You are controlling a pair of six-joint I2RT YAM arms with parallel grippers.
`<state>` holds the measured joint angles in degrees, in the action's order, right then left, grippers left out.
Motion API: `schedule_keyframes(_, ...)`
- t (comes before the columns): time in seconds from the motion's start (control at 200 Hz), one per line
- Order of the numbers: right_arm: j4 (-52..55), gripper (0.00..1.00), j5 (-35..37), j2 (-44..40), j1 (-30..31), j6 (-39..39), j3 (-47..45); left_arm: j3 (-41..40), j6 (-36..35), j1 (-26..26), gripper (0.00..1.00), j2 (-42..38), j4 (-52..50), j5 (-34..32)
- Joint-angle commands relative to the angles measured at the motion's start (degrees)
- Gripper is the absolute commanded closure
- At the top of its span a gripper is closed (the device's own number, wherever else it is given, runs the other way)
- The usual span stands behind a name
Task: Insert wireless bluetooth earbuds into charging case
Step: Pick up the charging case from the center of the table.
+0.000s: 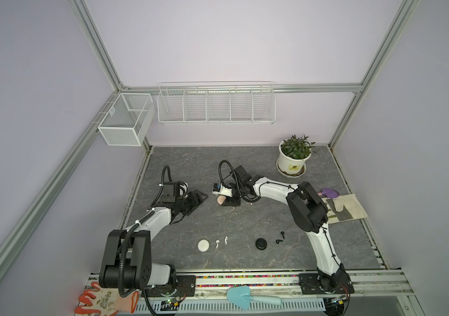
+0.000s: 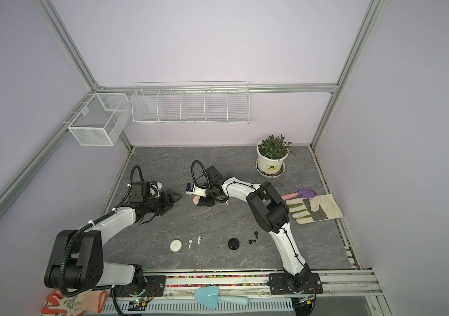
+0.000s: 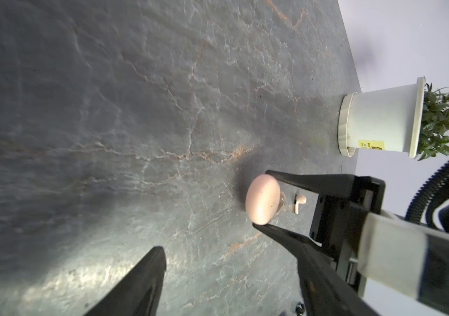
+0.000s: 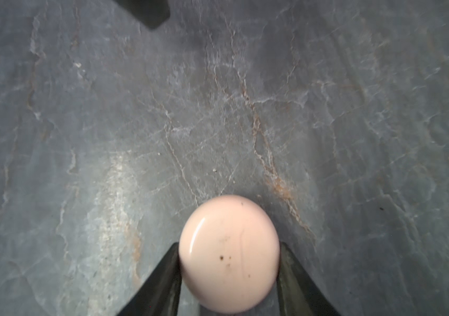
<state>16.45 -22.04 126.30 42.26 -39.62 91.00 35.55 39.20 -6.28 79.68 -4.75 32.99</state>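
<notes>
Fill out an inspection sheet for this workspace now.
Surface: grey veined table, no spills seen.
Job's things: pink case in grip; pale earbud lying near it; white case beside two white earbuds; black case beside two black earbuds.
Clutter: potted plant, work glove, purple trowel.
Hands: right hand shut on the pink case; left hand open, empty.
Cables: black hoses loop over both wrists, clear of the cases.
Surroundings: wire baskets on walls, nothing seen inside; blue trowel, orange glove at front rail.

We are losing most of pink case (image 1: 220, 200) under right gripper (image 1: 224, 202) in both top views. Pale shape (image 3: 282, 203) is half hiding behind case; we are failing to identify it. Picture edge is cutting off gripper's fingers (image 4: 160, 284).
</notes>
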Motion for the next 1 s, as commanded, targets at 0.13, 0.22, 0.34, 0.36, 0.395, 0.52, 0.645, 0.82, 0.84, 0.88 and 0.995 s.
schedule_keyframes(0.13, -11.6, 0.64, -2.8, -7.9, -0.1, 3.9, -7.2, -4.2, 5.4, -4.3, 0.29, -1.0, 17.2, 8.5)
schedule_keyframes(0.22, -13.5, 0.64, -3.2, -9.5, -0.3, 4.4, -9.2, -5.9, 7.9, -5.4, 0.32, 0.5, 24.6, 9.5)
schedule_keyframes(0.34, -15.5, 0.64, -3.9, -11.1, -0.5, 5.1, -11.3, -7.3, 11.2, -5.4, 0.35, 3.1, 33.4, 11.0)
schedule_keyframes(0.36, -15.6, 0.64, -4.0, -11.4, -0.5, 5.2, -11.5, -7.5, 11.5, -5.4, 0.35, 3.5, 34.7, 11.2)
schedule_keyframes(0.395, -15.8, 0.64, -4.1, -11.6, -0.5, 5.4, -11.7, -8.0, 12.2, -5.4, 0.35, 4.0, 37.1, 11.3)
schedule_keyframes(0.52, -17.3, 0.64, -5.0, -12.3, -0.4, 5.8, -13.1, -8.7, 13.0, -5.4, 0.36, 6.4, 42.6, 11.7)
schedule_keyframes(0.645, -16.6, 0.64, -6.0, -12.1, -0.5, 6.0, -12.8, -8.0, 13.2, -5.4, 0.38, 8.3, 45.3, 12.6)
schedule_keyframes(0.82, -15.5, 0.64, -5.6, -12.2, -0.6, 5.4, -12.5, -8.3, 12.1, -5.3, 0.38, 8.9, 46.2, 13.1)
schedule_keyframes(0.84, -15.5, 0.64, -5.5, -12.3, -0.6, 5.4, -12.6, -8.3, 11.9, -5.3, 0.38, 8.9, 46.0, 13.2)
schedule_keyframes(0.88, -15.6, 0.64, -5.2, -12.4, -0.7, 5.5, -12.7, -8.3, 11.5, -5.3, 0.39, 8.9, 45.8, 13.4)
schedule_keyframes(0.995, -16.3, 0.65, -4.5, -13.1, -0.9, 5.6, -13.5, -8.0, 11.2, -5.3, 0.42, 9.0, 46.1, 14.5)
